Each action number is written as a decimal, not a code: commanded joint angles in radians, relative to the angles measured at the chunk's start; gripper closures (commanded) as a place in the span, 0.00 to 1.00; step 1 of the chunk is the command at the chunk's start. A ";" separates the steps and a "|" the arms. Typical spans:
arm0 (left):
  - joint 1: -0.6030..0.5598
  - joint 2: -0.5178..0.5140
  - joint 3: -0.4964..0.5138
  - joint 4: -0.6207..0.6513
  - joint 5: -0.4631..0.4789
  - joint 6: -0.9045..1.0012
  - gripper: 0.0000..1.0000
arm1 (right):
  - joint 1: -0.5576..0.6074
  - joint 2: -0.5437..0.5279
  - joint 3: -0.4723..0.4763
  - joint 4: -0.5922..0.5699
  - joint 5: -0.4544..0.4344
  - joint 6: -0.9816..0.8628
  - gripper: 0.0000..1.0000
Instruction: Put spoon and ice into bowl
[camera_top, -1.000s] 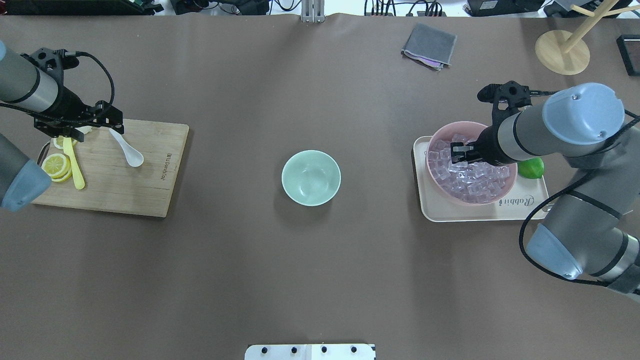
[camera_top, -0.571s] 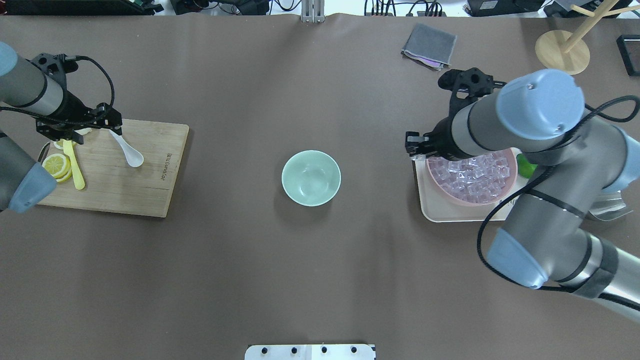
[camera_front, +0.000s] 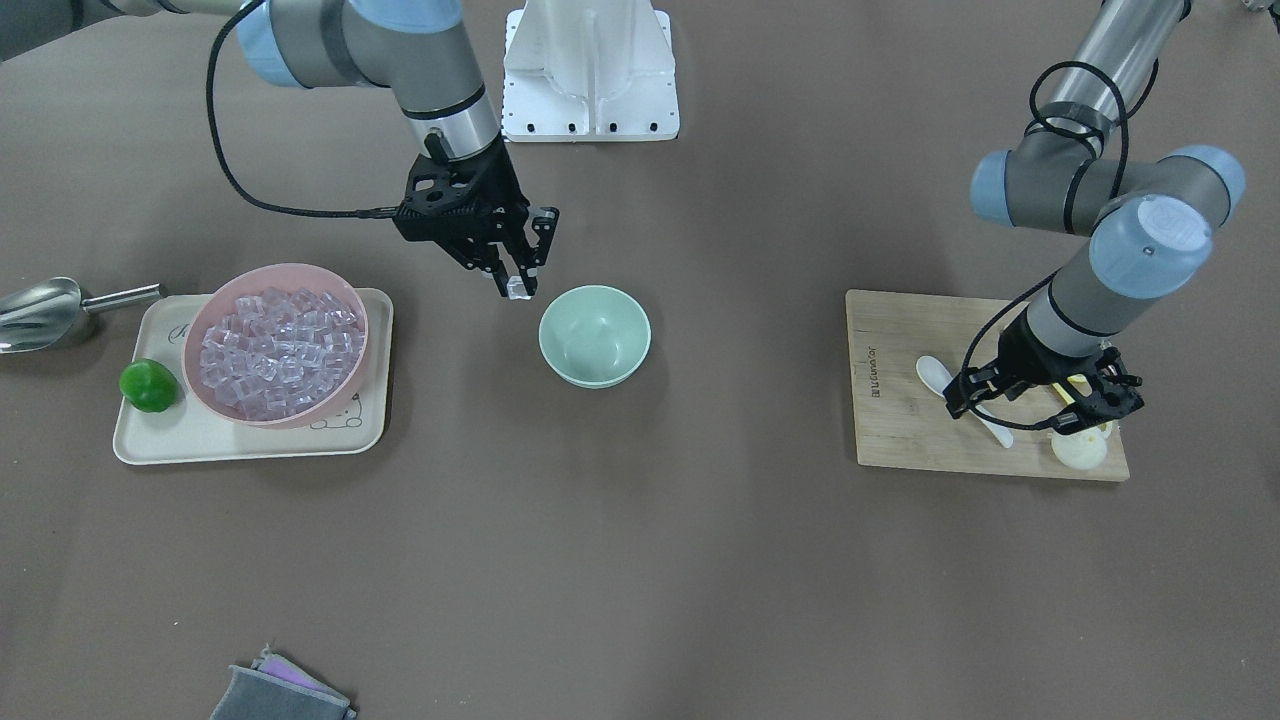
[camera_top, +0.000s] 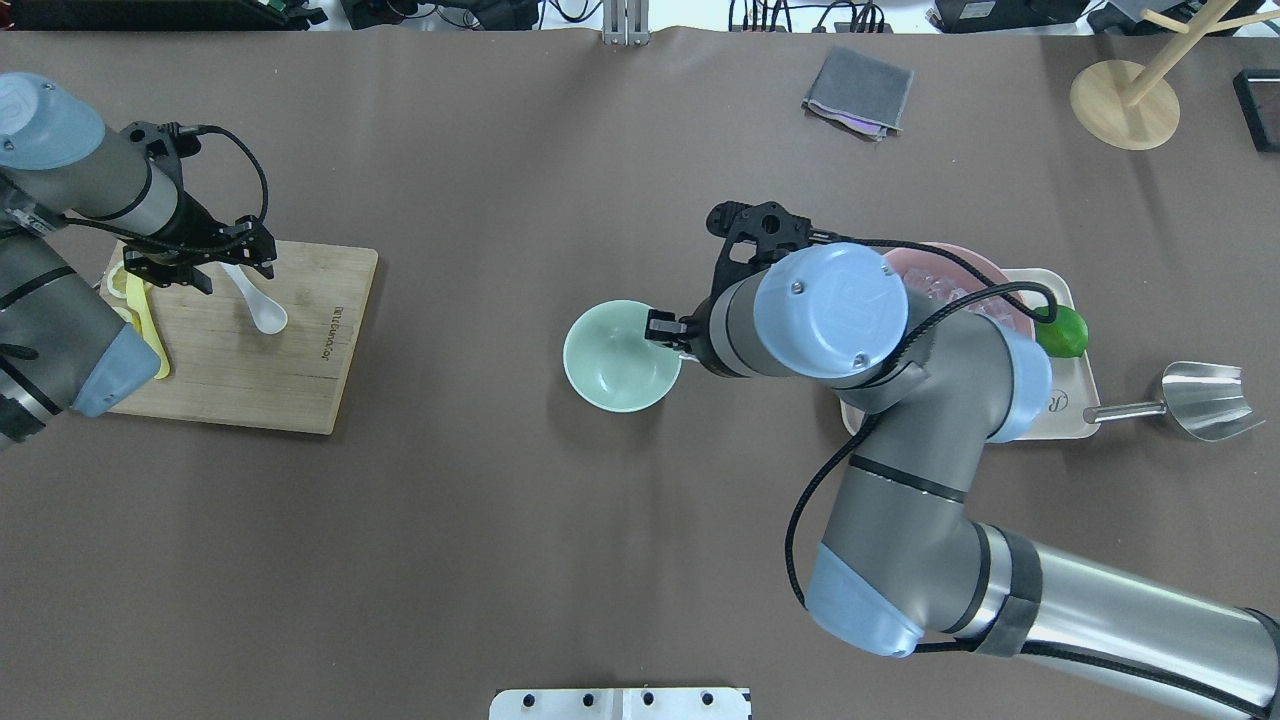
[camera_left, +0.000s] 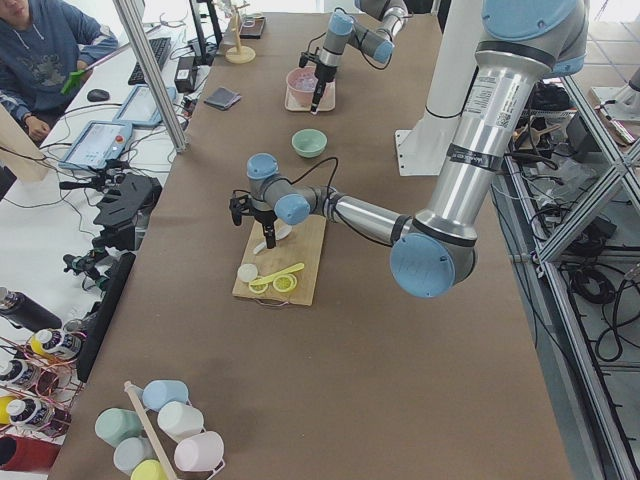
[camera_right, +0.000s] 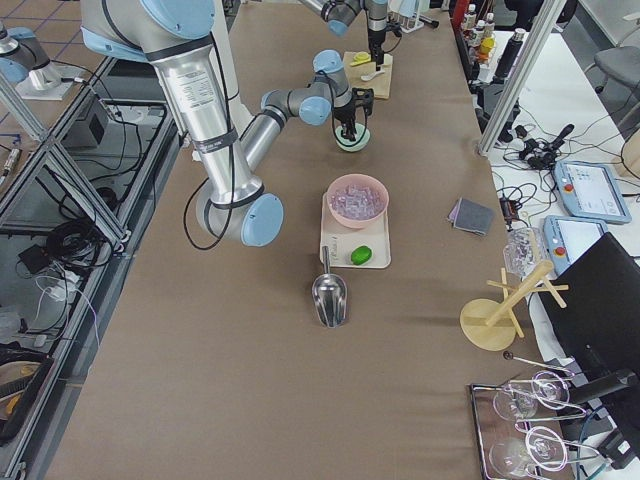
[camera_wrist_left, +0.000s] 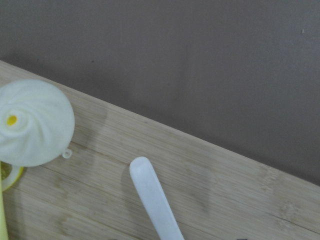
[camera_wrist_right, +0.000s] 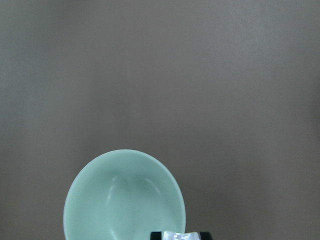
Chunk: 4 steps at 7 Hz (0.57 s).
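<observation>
Two grippers work the middle band of the brown table, beyond the white mounting plate at its near edge. At centre sits the small round mint-green bowl, with nothing in it. The right gripper hangs at the bowl's right rim, its fingers narrowed onto a small clear ice cube. The cube is held in the air beside the rim, not inside the bowl.

On the left lies a rectangular bamboo cutting board. The glossy white soup spoon rests on it, scoop nearer and handle pointing away. The left gripper hovers over the handle's far end with its fingers spread wide, holding nothing. A flat yellow utensil lies further left on the board.

On the right, a cream tray carries a pink bowl heaped with clear cubes and a green lime. A metal scoop lies just right of the tray.

Far off lie a folded grey cloth and a round wooden stand base.
</observation>
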 joint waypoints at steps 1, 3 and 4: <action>0.011 -0.012 0.023 -0.010 0.001 -0.008 0.37 | -0.053 0.049 -0.065 0.026 -0.069 0.029 1.00; 0.015 -0.012 0.024 -0.012 0.000 -0.025 0.89 | -0.056 0.052 -0.084 0.038 -0.071 0.027 1.00; 0.016 -0.015 0.022 -0.010 -0.002 -0.034 1.00 | -0.058 0.054 -0.085 0.041 -0.071 0.027 1.00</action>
